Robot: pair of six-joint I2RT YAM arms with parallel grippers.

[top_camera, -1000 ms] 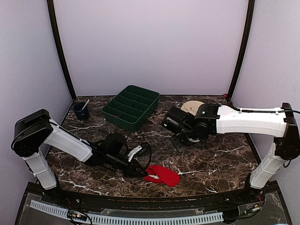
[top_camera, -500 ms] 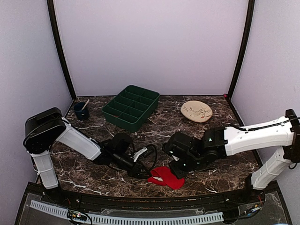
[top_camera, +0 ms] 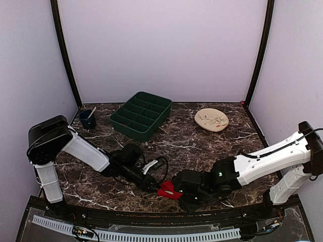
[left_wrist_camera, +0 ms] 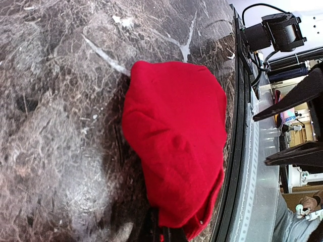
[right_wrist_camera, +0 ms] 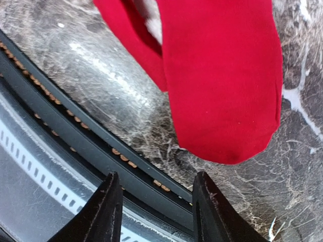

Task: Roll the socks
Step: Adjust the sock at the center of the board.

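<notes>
One bundle of socks point(top_camera: 168, 189): bright red and soft, lying on the table close to its front edge, between the two grippers.
Sock layers: in the right wrist view one broad rounded end lies over a narrower red strip, with a small white patch showing between them.
Left gripper point(left_wrist_camera: 162, 232): jaws together, pinching the edge of the socks. In its wrist view the red fabric runs straight down into the dark fingertips.
Right gripper point(right_wrist_camera: 156, 201): jaws apart, with nothing between them. The two black fingers point(right_wrist_camera: 108, 212) hang over the table's front rim point(right_wrist_camera: 75, 101), and the rounded sock end lies just beyond the tips, not touching them.
Arms: both reach low toward the front middle, the left from the left side and the right from the right.
Table point(top_camera: 202, 146): dark marble pattern with white veins.
Green tray point(top_camera: 141, 115): divided into compartments, at the back, well apart from the socks.
Blue cup point(top_camera: 87, 119): back left, beside the tray, with a stick standing in it.
Beige dish point(top_camera: 211, 120): back right.
</notes>
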